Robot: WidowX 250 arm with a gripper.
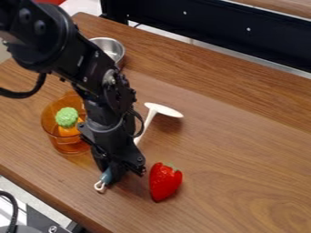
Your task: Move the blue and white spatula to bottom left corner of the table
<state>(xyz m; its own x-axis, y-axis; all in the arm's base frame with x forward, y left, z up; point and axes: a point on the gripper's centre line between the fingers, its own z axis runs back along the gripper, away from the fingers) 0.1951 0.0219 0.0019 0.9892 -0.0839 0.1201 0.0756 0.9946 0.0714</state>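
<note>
The wooden table runs across the view, its near edge slanting down from the left side to the bottom. The black arm comes in from the upper left and hangs over the table. Behind the table's far side is a long black beam. The pincer points down near the lower left edge of the table; I cannot tell how far open it is or whether it has hold of the spatula. The spatula slants behind the pincer, its white head up and to the right, its blue handle with a white loop coming out at lower left. Left of the pincer is a clear orange cup with a green bumpy piece in it. A metal bowl sits beyond the arm. The red strawberry lies just right of the pincer.
</note>
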